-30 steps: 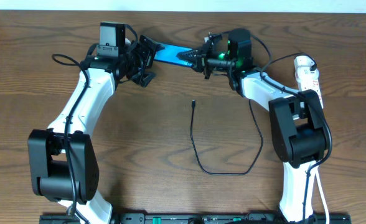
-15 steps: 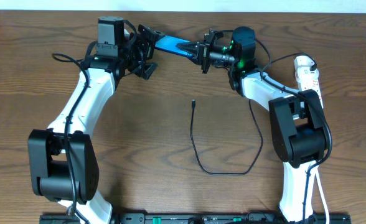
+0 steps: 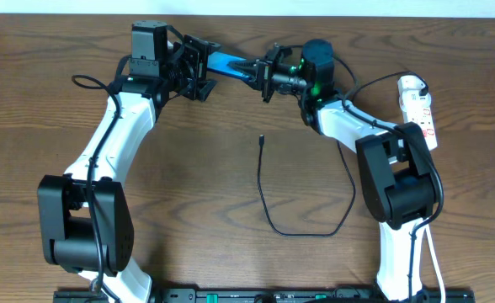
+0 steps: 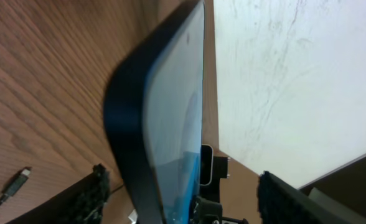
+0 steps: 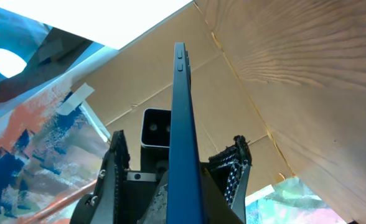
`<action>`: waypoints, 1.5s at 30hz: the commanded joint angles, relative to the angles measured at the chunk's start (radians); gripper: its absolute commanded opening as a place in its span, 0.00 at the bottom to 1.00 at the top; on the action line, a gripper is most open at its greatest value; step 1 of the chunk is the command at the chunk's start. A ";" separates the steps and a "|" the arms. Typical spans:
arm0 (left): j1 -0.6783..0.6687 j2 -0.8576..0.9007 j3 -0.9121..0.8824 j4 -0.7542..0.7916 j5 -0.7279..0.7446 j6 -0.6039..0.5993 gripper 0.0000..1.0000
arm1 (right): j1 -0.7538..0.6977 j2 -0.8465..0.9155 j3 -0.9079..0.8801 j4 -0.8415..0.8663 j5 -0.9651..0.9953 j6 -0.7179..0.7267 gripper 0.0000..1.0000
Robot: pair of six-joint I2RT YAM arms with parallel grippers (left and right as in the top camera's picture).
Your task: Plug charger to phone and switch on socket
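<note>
Blue phone (image 3: 228,64), right end effector (image 3: 263,74) grasping one end, left end effector (image 3: 199,67) released around the other

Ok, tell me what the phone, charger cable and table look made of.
The phone: glass front, glossy, reflecting light; dark, rounded frame, metal or plastic, unclear. The charger cable: black, matte, bends in loose curve, likely rubbery plastic. The table: brown wood grain, maybe laminate.

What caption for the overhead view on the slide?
Overhead: the phone spans between left gripper and right gripper at the far edge; the charger cable lies mid-table, plugged into the socket at right.
</note>
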 commanded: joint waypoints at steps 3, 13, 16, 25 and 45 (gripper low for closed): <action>0.002 -0.021 0.019 0.004 0.009 -0.019 0.70 | 0.003 0.000 0.012 0.011 0.013 0.012 0.01; 0.002 -0.021 0.019 0.004 -0.011 -0.019 0.59 | 0.014 0.000 0.012 0.011 0.020 0.013 0.01; 0.002 -0.021 0.019 0.004 -0.014 -0.019 0.56 | 0.022 0.000 0.012 0.011 0.020 0.013 0.01; 0.002 -0.021 0.019 0.004 -0.042 -0.027 0.45 | 0.048 0.000 0.012 0.011 0.032 0.013 0.01; 0.002 -0.021 0.019 -0.004 -0.097 -0.026 0.40 | 0.053 0.000 0.012 0.066 0.038 0.029 0.02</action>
